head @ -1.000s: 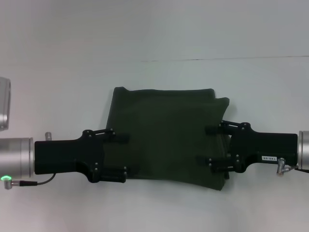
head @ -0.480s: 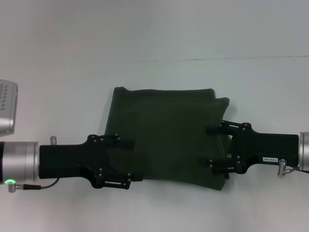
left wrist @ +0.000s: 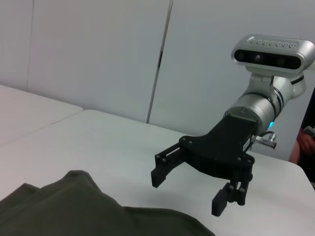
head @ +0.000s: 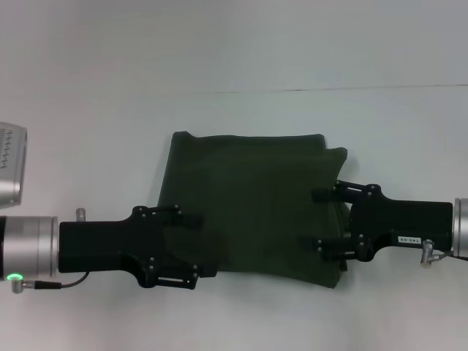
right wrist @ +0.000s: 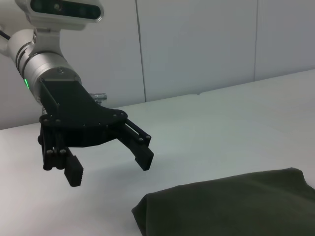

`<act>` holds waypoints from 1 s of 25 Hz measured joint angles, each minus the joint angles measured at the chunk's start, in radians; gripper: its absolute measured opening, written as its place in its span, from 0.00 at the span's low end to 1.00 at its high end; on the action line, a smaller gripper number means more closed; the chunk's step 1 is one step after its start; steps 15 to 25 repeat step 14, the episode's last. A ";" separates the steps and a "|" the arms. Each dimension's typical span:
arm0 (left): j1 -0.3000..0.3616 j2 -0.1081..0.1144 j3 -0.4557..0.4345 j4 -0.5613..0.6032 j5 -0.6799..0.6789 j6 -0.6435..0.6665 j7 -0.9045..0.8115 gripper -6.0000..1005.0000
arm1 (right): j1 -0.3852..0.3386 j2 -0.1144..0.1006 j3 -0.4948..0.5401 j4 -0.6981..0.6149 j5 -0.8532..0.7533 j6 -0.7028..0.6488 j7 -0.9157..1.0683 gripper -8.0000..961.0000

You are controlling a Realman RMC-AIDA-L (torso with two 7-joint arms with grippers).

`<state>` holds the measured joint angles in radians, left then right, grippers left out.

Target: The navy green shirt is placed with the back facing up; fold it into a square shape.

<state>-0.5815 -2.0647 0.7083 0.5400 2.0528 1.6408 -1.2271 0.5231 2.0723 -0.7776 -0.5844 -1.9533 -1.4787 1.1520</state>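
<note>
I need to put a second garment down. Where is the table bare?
Bare beyond the navy green shirt, up to the table seam, and along the near edge below it. Crowded at its sides: left pincer and right pincer, both open.

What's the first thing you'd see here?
A dark olive-green cotton shirt, folded into a rough rectangle, lies in the middle of the white table. Two black robot grippers hover open over its side edges: the left gripper near its front corner, the right gripper opposite.
</note>
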 joint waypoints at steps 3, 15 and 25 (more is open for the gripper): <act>-0.001 0.000 0.000 0.000 0.006 0.000 0.000 0.88 | 0.000 0.000 0.000 -0.001 0.000 0.001 0.000 0.98; -0.004 0.000 0.000 0.000 0.009 0.001 0.000 0.88 | 0.005 0.000 0.002 -0.003 0.001 0.005 0.000 0.98; -0.004 0.000 0.000 0.000 0.009 0.001 0.000 0.88 | 0.005 0.000 0.002 -0.003 0.001 0.005 0.000 0.98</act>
